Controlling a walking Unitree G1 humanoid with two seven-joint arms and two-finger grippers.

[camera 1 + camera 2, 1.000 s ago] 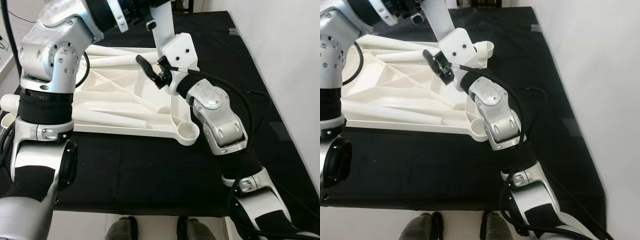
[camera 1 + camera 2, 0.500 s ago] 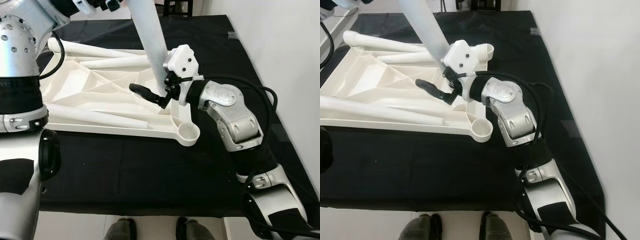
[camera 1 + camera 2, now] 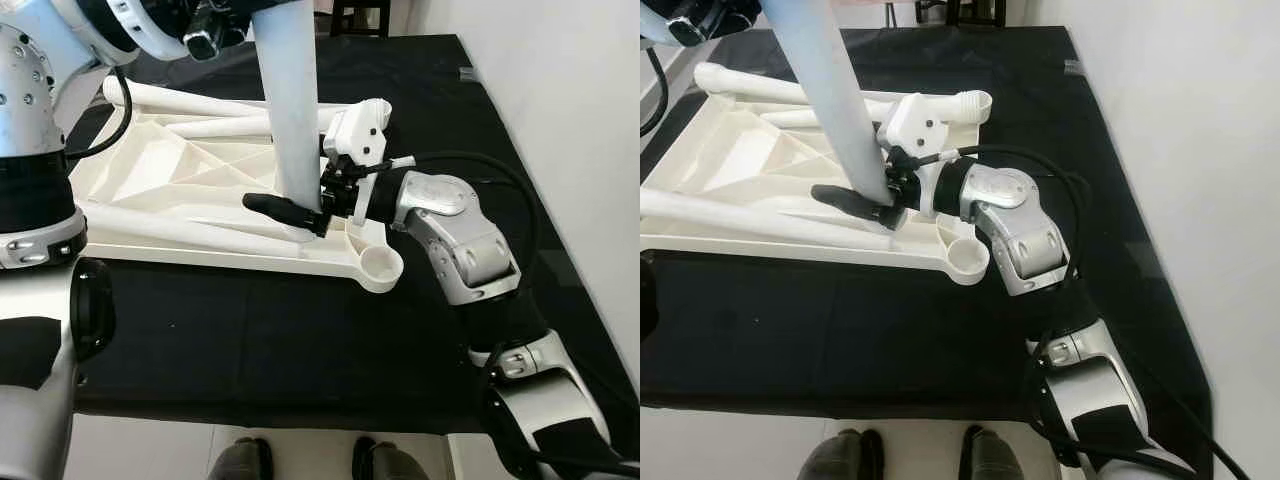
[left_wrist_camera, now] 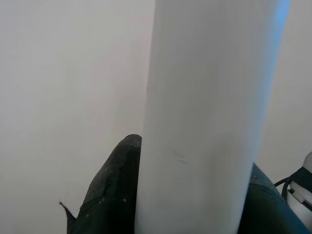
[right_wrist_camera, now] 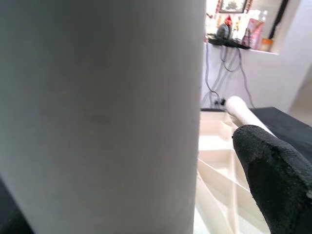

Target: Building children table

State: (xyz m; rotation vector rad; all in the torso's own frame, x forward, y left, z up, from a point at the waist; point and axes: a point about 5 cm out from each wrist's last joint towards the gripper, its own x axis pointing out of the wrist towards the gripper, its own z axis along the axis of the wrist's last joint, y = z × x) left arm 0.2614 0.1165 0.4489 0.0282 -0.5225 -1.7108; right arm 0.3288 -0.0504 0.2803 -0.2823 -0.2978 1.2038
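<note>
**Grippers on an upright white table leg**

The right gripper [image 3: 300, 212] clasps the foot of a smooth, round white table leg [image 3: 291, 110], one black finger [image 3: 275, 207] wrapped across its front. The left gripper [image 4: 185, 195] is clamped on the same leg higher up. Beneath lies the upturned white ribbed tabletop [image 3: 190, 180] on a black cloth [image 3: 300, 330], an open round corner socket [image 3: 378, 264] just beside the right gripper.

Bright even indoor light, sharp head views, soft shadows, wrist views blurred by the close table leg [image 4: 209, 122]
</note>
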